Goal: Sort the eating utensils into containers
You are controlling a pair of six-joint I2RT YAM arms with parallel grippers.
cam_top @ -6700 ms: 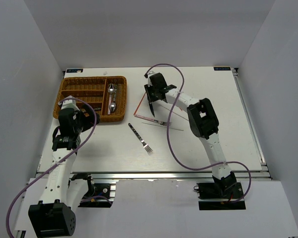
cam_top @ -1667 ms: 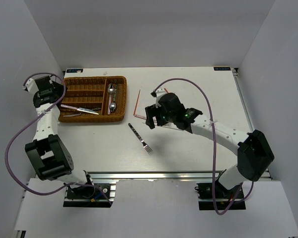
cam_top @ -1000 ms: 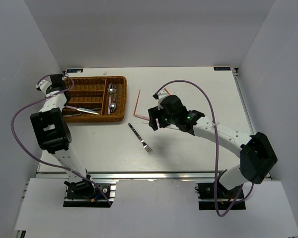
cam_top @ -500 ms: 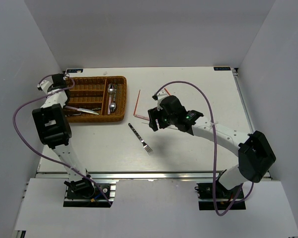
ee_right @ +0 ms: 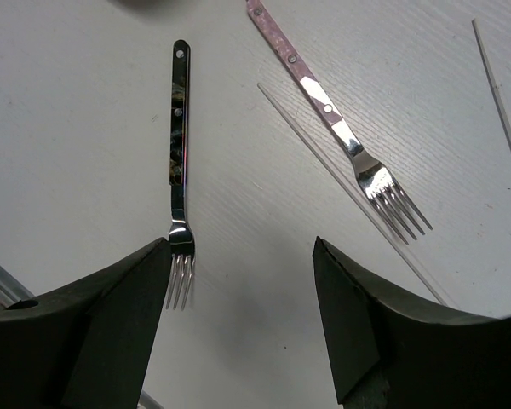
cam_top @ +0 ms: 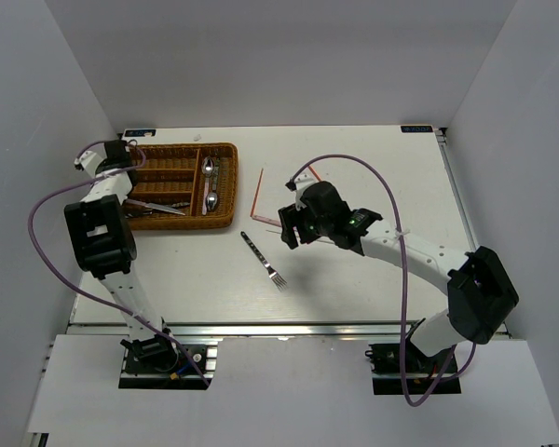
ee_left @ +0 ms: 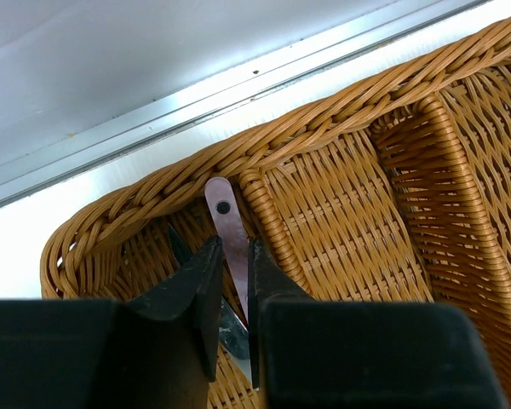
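The brown wicker tray (cam_top: 172, 149) stands at the table's back left, and my left arm reaches over its left end. In the left wrist view my left gripper (ee_left: 232, 243) is shut on the pink-handled knife (ee_left: 224, 207), whose handle end leans on a divider (ee_left: 268, 226) just inside the rim. That knife (cam_top: 158, 206) lies in the tray's front compartment. My right gripper (ee_right: 241, 247) hangs open over bare table, holding nothing. A dark-handled fork (ee_right: 178, 162) lies beside its left finger, a pink-handled fork (ee_right: 324, 106) further up. Red-orange chopsticks (cam_top: 258, 196) lie right of the tray.
Two spoons (cam_top: 211, 182) rest in the tray's right compartment. A thin pale stick (ee_right: 349, 196) lies next to the pink-handled fork, another (ee_right: 498, 102) at the right edge of that view. The dark-handled fork (cam_top: 264, 260) lies mid-table, in front of the tray.
My left gripper's jaws have drawn together on the pink knife handle at the tray's left end. The right arm has risen and moved aside, its jaws now wider.
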